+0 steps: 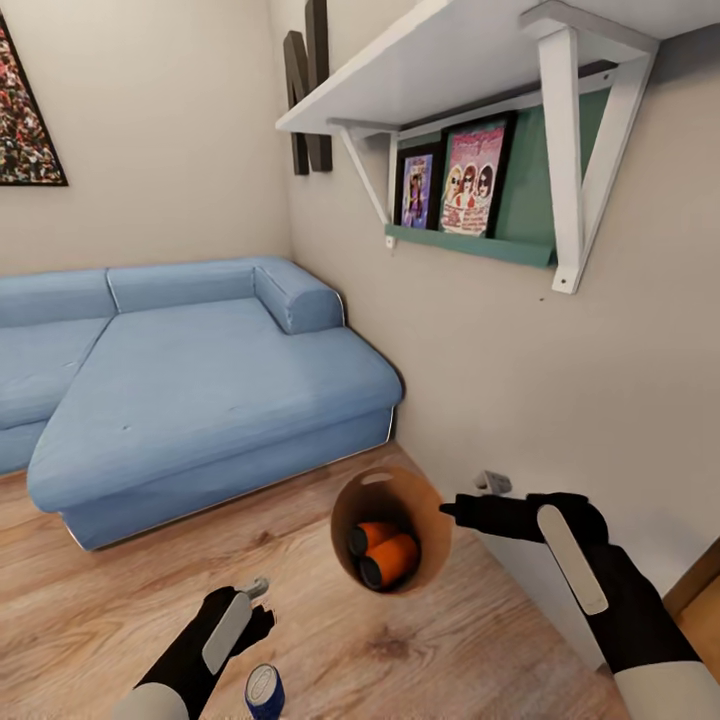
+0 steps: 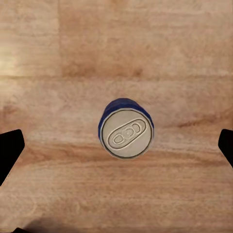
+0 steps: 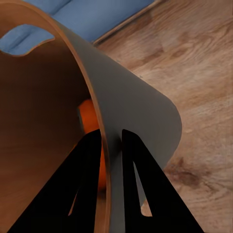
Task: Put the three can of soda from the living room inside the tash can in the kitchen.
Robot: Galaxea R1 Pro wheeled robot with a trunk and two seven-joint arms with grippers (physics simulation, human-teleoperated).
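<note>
My right hand [image 1: 447, 512] is pinched shut on the rim of the trash can [image 1: 425, 500], one finger inside the wall and one outside, holding it tilted above the wood floor [image 1: 120, 600] near the blue sofa [image 1: 200, 390]. Two orange soda cans [image 1: 385, 552] lie inside it. My left hand [image 2: 116, 145] hangs spread wide and empty over the blue soda can [image 2: 127, 133], which stands upright on the floor, its grey top facing my wrist camera and centred between my fingers.

The risks, as I judge them: the bin's mouth is tipped toward me, so any further tilt or jolt could roll the orange cans out. My grip is a thin pinch on one edge, and the bin could swing or slip. Coming down off-centre, I could knock the blue can over and send it rolling.
</note>
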